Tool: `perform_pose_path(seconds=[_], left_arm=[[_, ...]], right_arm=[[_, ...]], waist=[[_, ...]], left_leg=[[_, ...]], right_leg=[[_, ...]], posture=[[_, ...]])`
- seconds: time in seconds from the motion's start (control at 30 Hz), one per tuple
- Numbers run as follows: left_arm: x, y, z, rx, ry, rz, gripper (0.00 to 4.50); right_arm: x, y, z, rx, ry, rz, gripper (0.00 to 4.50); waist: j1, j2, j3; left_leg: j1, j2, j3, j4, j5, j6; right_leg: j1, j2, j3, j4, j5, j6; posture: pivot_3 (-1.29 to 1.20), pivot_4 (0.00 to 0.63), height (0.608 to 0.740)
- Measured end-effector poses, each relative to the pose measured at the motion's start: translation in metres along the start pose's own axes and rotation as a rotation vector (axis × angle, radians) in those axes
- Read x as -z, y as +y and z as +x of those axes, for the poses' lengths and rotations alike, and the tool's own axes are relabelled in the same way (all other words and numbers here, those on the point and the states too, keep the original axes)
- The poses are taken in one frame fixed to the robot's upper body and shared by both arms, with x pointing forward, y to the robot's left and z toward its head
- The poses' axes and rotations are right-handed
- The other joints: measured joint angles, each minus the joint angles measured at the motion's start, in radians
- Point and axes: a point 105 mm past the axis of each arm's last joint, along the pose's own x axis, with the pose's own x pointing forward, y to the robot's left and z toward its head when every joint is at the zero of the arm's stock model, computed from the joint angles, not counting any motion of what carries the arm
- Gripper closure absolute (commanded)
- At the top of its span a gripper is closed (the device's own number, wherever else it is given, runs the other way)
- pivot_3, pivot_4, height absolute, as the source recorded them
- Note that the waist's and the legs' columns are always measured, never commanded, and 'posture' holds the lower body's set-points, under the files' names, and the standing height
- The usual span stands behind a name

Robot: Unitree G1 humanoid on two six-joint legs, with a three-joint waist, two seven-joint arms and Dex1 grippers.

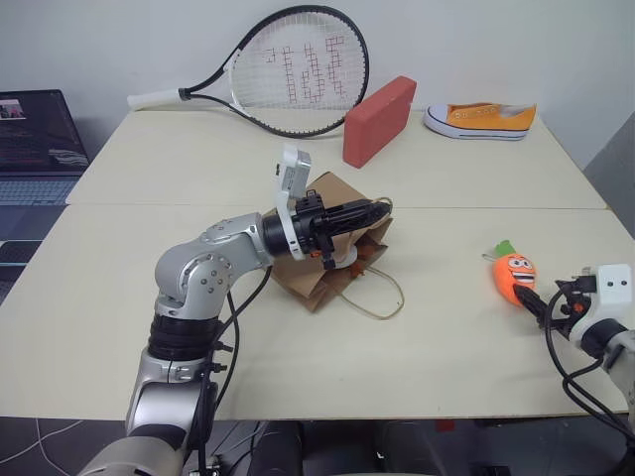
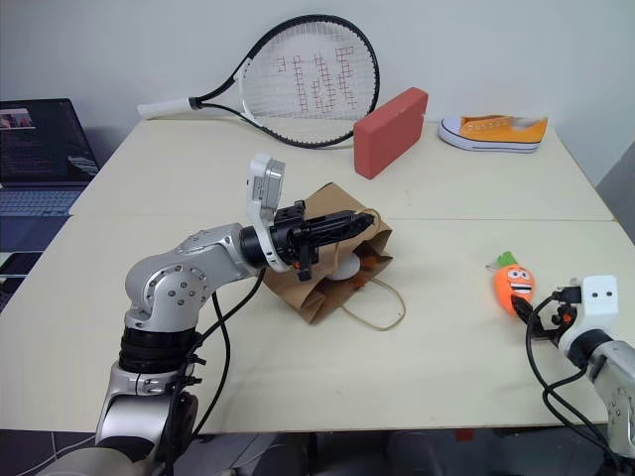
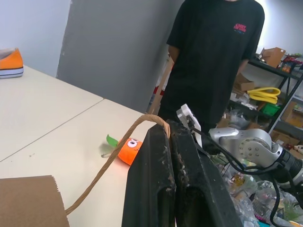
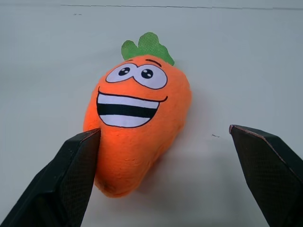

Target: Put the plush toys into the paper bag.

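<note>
The carrot plush (image 4: 137, 125) lies face up on the cream table (image 1: 149, 297) near its right edge, green top pointing away from the robot. The right gripper (image 4: 165, 175) sits just short of its pointed end with jaws spread wide, one finger (image 4: 71, 175) at the toy's side and the other well clear of it (nothing is held).

Toward the middle of the table the brown paper bag (image 2: 322, 273) lies tipped on its side, mouth toward the carrot. Something white with a touch of orange, likely the egg plush (image 2: 347, 266), shows inside the mouth. The left gripper (image 1: 372, 213) is closed on one twine handle (image 3: 118, 158); the other handle (image 1: 382, 297) loops loose on the tabletop.

Along the far side lie a tennis racket (image 1: 298, 67), a red block (image 1: 379, 120) and an orange-and-white sneaker (image 1: 481, 120). A laptop (image 1: 35, 144) sits off to the left. A person in a black T-shirt (image 3: 215, 56) stands beyond the table.
</note>
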Motion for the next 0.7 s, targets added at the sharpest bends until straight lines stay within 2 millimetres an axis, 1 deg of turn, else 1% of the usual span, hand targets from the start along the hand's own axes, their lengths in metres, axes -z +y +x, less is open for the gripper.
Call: perform_pose_path(seconds=[0.07,0.17,0.2,0.23,0.43,0.5,0.6,0.63,0.7], left_arm=[[0.0,0.0,0.0,-0.001,0.001,0.001,4.5],[0.0,0.0,-0.001,-0.003,0.002,0.002,4.5],[0.0,0.001,-0.001,-0.004,0.003,0.003,4.5],[0.0,0.001,-0.001,-0.004,0.003,0.003,4.5],[-0.001,0.002,-0.004,-0.013,0.013,0.01,4.5],[-0.001,0.003,-0.005,-0.018,0.014,0.012,4.5],[-0.002,0.004,-0.007,-0.022,0.01,0.009,4.5],[-0.003,0.004,-0.007,-0.023,0.009,0.007,4.5],[-0.006,0.005,-0.009,-0.028,0.001,0.006,4.5]], right_arm=[[0.004,0.003,0.003,-0.018,0.014,0.047,0.63],[0.007,0.01,0.006,-0.06,0.036,0.111,1.59],[0.007,0.013,0.007,-0.08,0.045,0.13,2.07],[0.008,0.015,0.008,-0.088,0.049,0.136,2.33],[0.006,0.018,0.008,-0.097,0.046,0.124,4.45],[0.004,0.021,0.008,-0.109,0.053,0.087,4.48],[-0.007,0.032,0.004,-0.166,0.053,0.005,4.48],[-0.01,0.039,0.001,-0.204,0.064,-0.028,4.48],[-0.018,0.062,-0.01,-0.333,0.089,-0.101,4.48]], waist=[[0.001,0.0,0.0],[0.001,0.0,0.0],[0.001,0.0,0.0],[0.001,0.0,0.0],[0.001,0.0,0.0],[0.0,0.0,0.0],[0.0,0.001,0.0],[0.001,0.001,0.0],[0.001,0.001,0.0]], left_leg=[[0.0,0.0,0.0,0.0,0.0,0.0],[0.0,0.0,0.0,0.0,0.0,0.0],[0.0,0.0,0.0,0.0,0.0,0.0],[0.0,0.0,0.0,0.0,0.0,0.0],[0.0,0.0,0.0,0.0,0.0,0.0],[0.0,0.0,0.0,0.0,0.0,0.0],[0.0,0.0,0.0,0.0,0.0,0.0],[0.0,0.0,0.0,0.0,0.0,0.0],[0.0,0.0,0.0,0.0,0.0,0.0]], right_leg=[[0.0,0.0,0.0,0.0,0.0,0.0],[0.0,0.0,0.0,0.0,0.0,0.0],[0.0,0.0,0.0,0.0,0.0,0.0],[0.0,0.0,0.0,0.0,0.0,0.0],[0.0,0.0,0.0,0.0,0.0,0.0],[0.0,0.0,0.0,0.0,0.0,0.0],[0.0,0.0,0.0,0.0,0.0,0.0],[0.0,0.0,0.0,0.0,0.0,0.0],[0.0,0.0,0.0,0.001,0.0,0.0]], posture=[[0.0,0.15,0.74],[0.0,0.15,0.74],[0.0,0.15,0.74],[0.0,0.15,0.74],[0.0,0.15,0.74],[0.0,0.15,0.74],[0.0,0.15,0.74],[0.0,0.15,0.74],[0.0,0.15,0.74]])
